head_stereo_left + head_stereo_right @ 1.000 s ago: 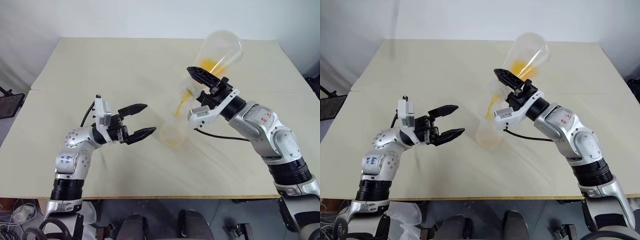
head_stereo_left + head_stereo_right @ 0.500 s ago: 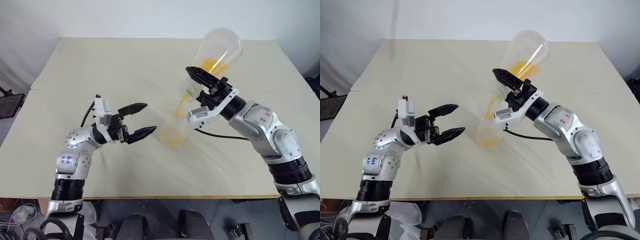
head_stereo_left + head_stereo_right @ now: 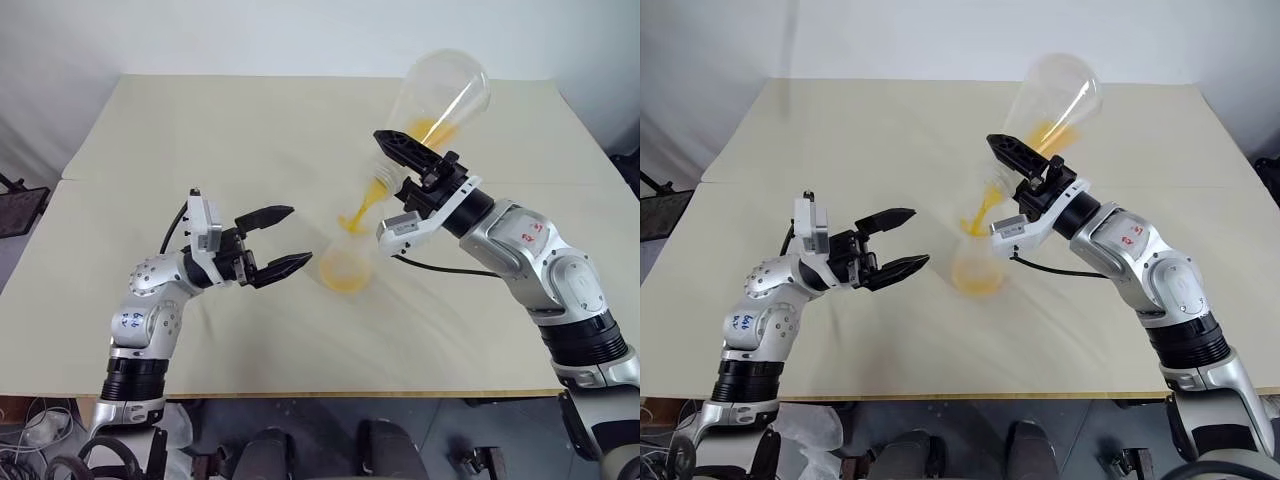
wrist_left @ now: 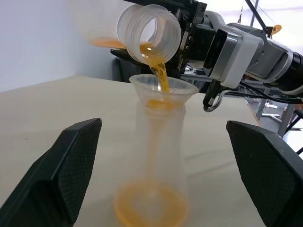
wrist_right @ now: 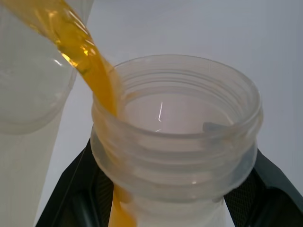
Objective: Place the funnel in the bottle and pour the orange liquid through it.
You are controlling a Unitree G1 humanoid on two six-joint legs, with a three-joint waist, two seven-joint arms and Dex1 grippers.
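Note:
A translucent whitish bottle (image 3: 343, 266) stands upright near the middle of the beige table (image 3: 200, 130), with orange liquid (image 4: 150, 210) pooled at its base. The funnel (image 4: 163, 89) sits in its neck. My right gripper (image 3: 386, 160) is shut on the threaded neck of a large clear tapered container (image 3: 440, 95), which is tipped mouth-down over the funnel. A thin orange stream (image 3: 363, 206) runs from that mouth into the funnel. My left gripper (image 3: 298, 236) is open just left of the bottle, one finger on each side in the left wrist view, not touching it.
The table's front edge runs close below both arms, and a seam crosses the top on the left. A dark object (image 3: 20, 208) stands beyond the table's left edge. Cables lie on the floor at the lower left.
The orange stream keeps running into the funnel. Both arms and the bottle stay where they were.

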